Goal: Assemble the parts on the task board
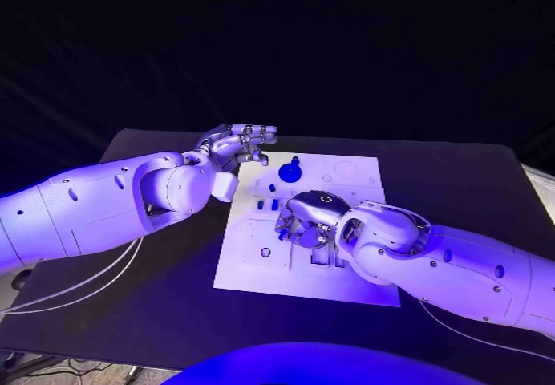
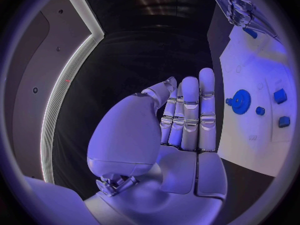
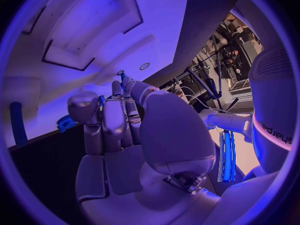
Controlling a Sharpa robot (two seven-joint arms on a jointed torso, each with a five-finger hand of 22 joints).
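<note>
The right robot hand (image 1: pixel 303 227) is held fingers-down above the task board (image 1: pixel 347 172), grasp indeterminate. The left robot hand (image 1: pixel 237 146), fingers straight and empty, hovers beside the blue gear (image 1: pixel 289 172).

The left wrist view shows the left silver many-fingered hand (image 2: pixel 169 135) with its fingers (image 2: pixel 190 110) straight and side by side, pointing up from the palm, and the thumb off to one side; nothing lies in it. Beside the fingers is the white plate task board (image 2: pixel 250 85), lying on the black table (image 2: pixel 156 60). On the board a round blue toothed gear part (image 2: pixel 240 101) lies flat, with a small round blue part (image 2: pixel 260 110) just beside it and two small blue block parts (image 2: pixel 280 95) (image 2: pixel 284 121) a little beyond. At the board's far end the right silver hand (image 2: pixel 240 7) is over the plate, a small blue piece (image 2: pixel 250 32) by its fingers.
</note>
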